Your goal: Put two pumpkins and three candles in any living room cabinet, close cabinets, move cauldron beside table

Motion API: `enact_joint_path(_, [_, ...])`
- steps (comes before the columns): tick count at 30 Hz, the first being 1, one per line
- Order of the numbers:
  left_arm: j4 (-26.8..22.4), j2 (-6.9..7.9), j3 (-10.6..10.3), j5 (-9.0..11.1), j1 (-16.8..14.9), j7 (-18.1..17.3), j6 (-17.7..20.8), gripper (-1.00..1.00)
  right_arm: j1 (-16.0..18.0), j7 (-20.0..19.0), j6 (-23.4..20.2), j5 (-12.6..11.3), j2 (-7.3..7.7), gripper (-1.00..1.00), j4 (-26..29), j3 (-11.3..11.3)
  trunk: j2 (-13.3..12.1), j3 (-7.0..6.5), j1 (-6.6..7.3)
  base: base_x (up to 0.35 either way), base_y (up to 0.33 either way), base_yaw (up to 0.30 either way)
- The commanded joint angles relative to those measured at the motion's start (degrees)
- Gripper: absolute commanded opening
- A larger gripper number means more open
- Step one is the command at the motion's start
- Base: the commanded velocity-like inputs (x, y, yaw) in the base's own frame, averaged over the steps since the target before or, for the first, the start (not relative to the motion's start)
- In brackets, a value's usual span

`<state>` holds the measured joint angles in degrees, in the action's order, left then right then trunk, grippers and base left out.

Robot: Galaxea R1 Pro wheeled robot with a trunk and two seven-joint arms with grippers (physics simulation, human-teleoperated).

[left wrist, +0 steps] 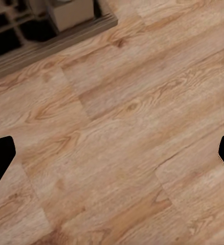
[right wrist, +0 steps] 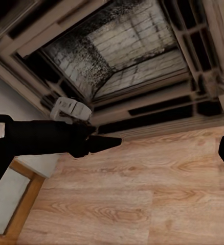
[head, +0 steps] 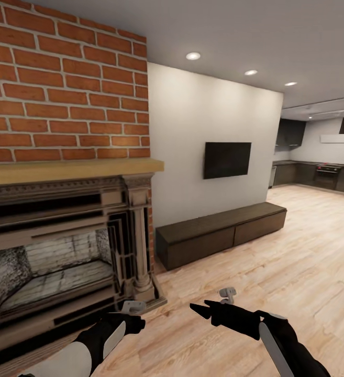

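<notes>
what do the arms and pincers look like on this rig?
Both arms are glossy black with white panels along the forearms. Left pincer and right pincer have black, tapering pointed fingers, and a small pale grey block sits near each wrist. No cables or markings visible.

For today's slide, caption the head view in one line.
Both empty grippers hover over wood floor, fireplace at left, closed dark cabinet under the wall-mounted TV.

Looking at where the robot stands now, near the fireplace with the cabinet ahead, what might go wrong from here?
1. The fireplace sits close at the robot's left; its base juts toward the left gripper, so turning could clip it.
2. The cabinet has plain fronts without handles, so opening it may be awkward.
3. Both grippers, the right gripper included, carry nothing, and no pumpkin or candle is visible here, so searching may cost time.
</notes>
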<state>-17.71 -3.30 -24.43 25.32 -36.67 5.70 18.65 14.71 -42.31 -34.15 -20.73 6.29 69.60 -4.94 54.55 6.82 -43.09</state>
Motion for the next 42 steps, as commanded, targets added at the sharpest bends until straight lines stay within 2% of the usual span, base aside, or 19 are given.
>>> enact_joint_path(1, [-0.1,0.05,-0.5,0.6,0.0,0.5,0.3,1.0,0.1,0.1,-0.4,-0.5,0.04,1.0,0.0,-0.1,0.1,0.09,-0.04,0.315,0.0,-0.293])
enact_joint_path(12, [-0.1,0.04,-0.5,0.6,0.0,0.5,0.3,1.0,0.1,0.1,-0.4,-0.5,0.04,1.0,0.0,-0.1,0.1,0.09,-0.04,0.325,-0.035,-0.293])
enact_joint_path(33, [-0.1,-0.04,-0.5,0.6,0.0,0.5,0.3,1.0,0.1,0.0,-0.4,-0.5,0.04,1.0,0.0,1.0,0.1,0.09,-0.04,0.314,-0.139,-0.29])
enact_joint_path(42, [-0.1,-0.04,-0.5,0.6,0.0,0.5,0.3,1.0,0.1,0.1,-0.4,-0.7,0.04,1.0,0.0,1.1,0.1,0.09,-0.04,0.312,-0.135,-0.14])
